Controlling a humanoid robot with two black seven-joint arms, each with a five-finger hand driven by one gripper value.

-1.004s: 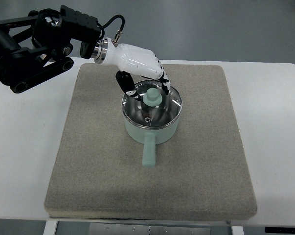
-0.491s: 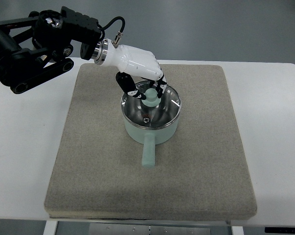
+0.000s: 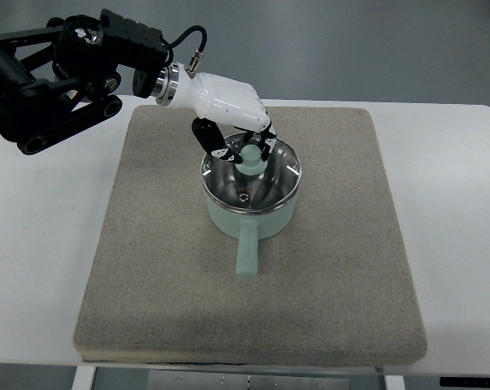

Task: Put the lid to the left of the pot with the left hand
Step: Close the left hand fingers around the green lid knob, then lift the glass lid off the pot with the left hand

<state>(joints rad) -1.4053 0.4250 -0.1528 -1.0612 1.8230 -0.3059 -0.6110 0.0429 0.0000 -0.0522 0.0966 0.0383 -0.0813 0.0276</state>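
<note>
Glass lid (image 3: 253, 175) sat on the mint pot (image 3: 250, 213) at mat (image 3: 147, 284) centre — pot handle (image 3: 247, 253) pointing toward the near edge. Left hand (image 3: 228, 110) fingers (image 3: 265, 145) pinched the lid knob (image 3: 252, 157) — grip closed.

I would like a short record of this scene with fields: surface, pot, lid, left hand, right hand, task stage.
surface: grey mat on a white table
pot: pale green pot near the mat's middle, handle toward the camera
lid: glass lid on the pot, green knob on top
left hand: left hand over the pot's far rim, fingers closed around the knob
right hand: not in view
task stage: lid grasped, not yet placed left of the pot
</note>
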